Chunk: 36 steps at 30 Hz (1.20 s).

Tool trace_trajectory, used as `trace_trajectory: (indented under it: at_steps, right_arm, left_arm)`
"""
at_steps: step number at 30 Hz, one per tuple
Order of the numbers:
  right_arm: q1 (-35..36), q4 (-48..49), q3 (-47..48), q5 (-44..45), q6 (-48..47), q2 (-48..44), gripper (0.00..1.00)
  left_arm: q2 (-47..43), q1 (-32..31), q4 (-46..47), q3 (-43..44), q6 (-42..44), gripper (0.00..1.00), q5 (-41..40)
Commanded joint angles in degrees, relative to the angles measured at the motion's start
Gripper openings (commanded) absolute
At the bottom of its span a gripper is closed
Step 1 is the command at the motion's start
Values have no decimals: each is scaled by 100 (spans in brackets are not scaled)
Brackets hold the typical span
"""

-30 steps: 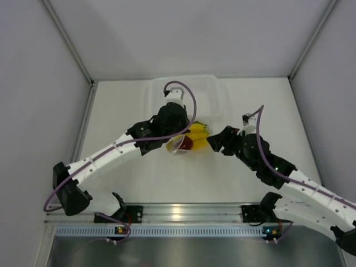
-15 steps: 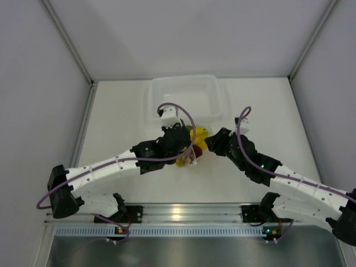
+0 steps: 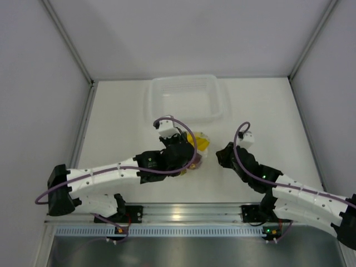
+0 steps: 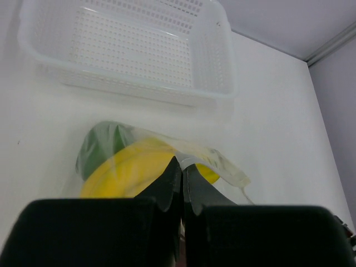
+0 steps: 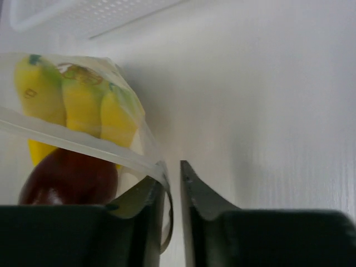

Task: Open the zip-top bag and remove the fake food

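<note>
My right gripper (image 5: pixel 173 167) has narrowed from wide to a thin slit. An edge of the zip-top bag (image 5: pixel 130 100) curls against its left finger, but I cannot tell whether that edge is caught. My left gripper (image 4: pixel 181 167), pressed together on the bag's top film, has drawn the bag toward me, away from the perforated basket (image 4: pixel 139 92). The banana bunch (image 5: pixel 72 100), dark red fruit (image 5: pixel 67 178) and green piece (image 4: pixel 103 147) all sit inside, so I judge that emptying has not begun.

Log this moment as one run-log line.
left gripper: shut on zip-top bag | right gripper: jaws slightly apart at bag edge | fake food: inside bag
</note>
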Motion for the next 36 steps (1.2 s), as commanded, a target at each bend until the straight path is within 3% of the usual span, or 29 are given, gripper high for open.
trace_trajectory:
  at_steps: [1,3,7,12,15,21,24,28,36]
  right_arm:
    - [-85,-68,-34,396,-362,-416,11]
    - [-436,-226,62,265,-591,-496,9]
    - [-1226,-315,220,-446,-1003,-742,20]
    - [-1255,-726,1063,-1686,-1470,-471,29]
    - [-1149,-1447,1687,-1565,-1593,-268,32]
    - [-772,-2150,2250,-1265,-1541,-698,40]
    - [-596,-1951,2181,-1703,-1374,-900,41]
    - [-499,-915,1540,-2328,-707,-1085,41]
    - [-77,-113,511,-1310,445,-1113,54]
  left_arm:
    - [-314,-12,486,-50,-88,0,-644]
    - [-384,-21,486,-208,-176,0,-670]
    - [-438,-30,494,-350,-299,0,-426]
    - [-17,-47,653,-201,-501,0,138]
    - [335,-135,653,98,-501,0,235]
    - [722,-355,644,450,-501,0,50]
    - [837,-399,644,564,-571,0,7]
    - [986,-469,644,722,-589,0,-177]
    - [1092,-732,653,1038,-721,0,-608]
